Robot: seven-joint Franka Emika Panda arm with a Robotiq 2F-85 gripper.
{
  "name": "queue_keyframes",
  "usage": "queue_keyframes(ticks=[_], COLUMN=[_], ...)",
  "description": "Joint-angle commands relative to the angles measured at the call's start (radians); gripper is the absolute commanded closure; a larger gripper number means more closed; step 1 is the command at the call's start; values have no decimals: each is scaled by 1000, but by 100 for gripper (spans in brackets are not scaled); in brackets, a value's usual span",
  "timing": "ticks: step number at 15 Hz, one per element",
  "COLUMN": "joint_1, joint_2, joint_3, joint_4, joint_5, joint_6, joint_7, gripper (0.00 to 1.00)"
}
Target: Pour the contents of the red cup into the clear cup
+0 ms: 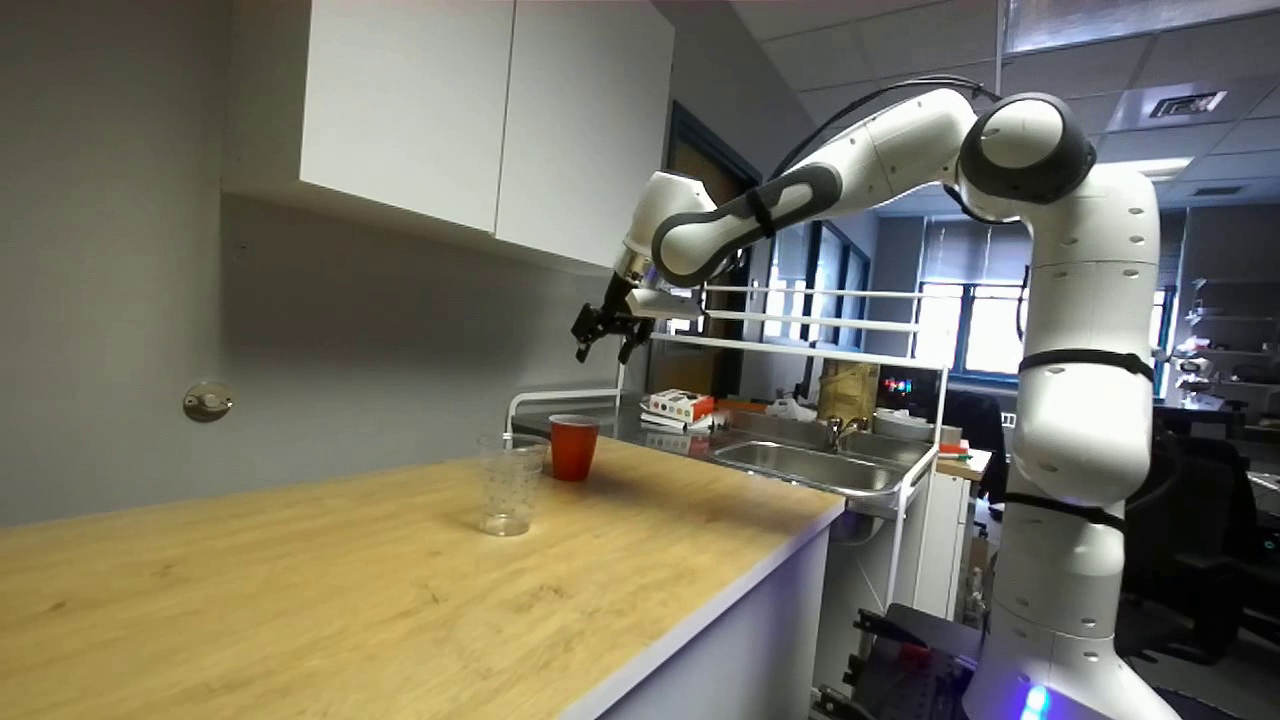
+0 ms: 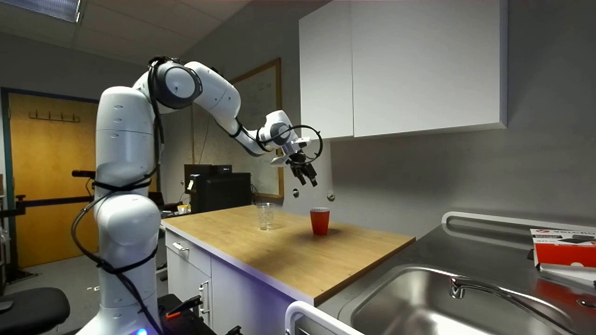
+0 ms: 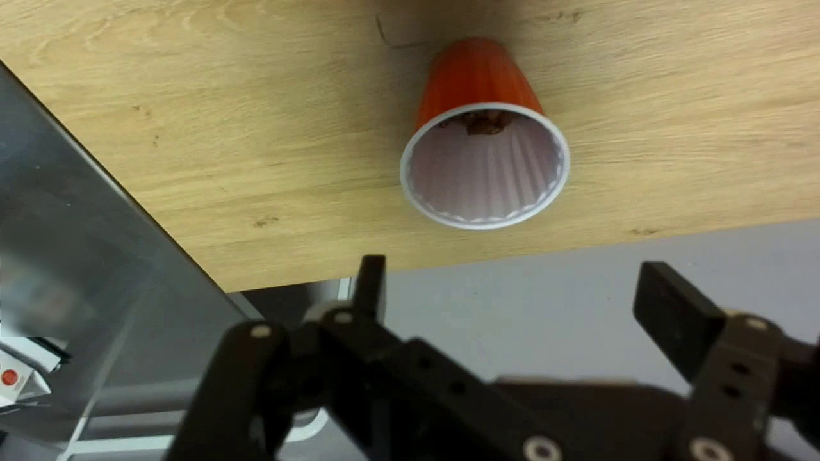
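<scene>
The red cup (image 1: 573, 452) stands upright on the wooden counter in both exterior views (image 2: 320, 222). In the wrist view the red cup (image 3: 479, 75) shows its pale inside, with some brown contents (image 3: 485, 121) at the bottom. The clear cup (image 1: 508, 495) stands upright near the red cup, apart from it, and also shows in an exterior view (image 2: 266, 217). It looks empty and is out of the wrist view. My gripper (image 1: 603, 352) is open and empty, above the red cup and apart from it (image 2: 309, 182). Its two fingers (image 3: 512, 275) are wide apart in the wrist view.
White wall cabinets (image 1: 490, 110) hang above the counter (image 1: 300, 580), close to the arm's wrist. The grey wall (image 2: 409, 186) runs behind the counter. A metal sink (image 2: 409, 293) with a faucet (image 2: 489, 288), a white rail (image 1: 800, 350) and boxes (image 1: 678, 405) are beside it.
</scene>
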Motion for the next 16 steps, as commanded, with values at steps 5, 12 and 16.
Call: queue_keyframes(ticks=[5, 12, 16], joint_1=[23, 24, 23], joint_2=[223, 339, 386], joint_3=[-94, -129, -140], joint_4=[202, 308, 349], joint_5=[81, 183, 210], joint_6=[-96, -168, -213], joint_7=[-33, -62, -67], gripper=[0, 0, 0])
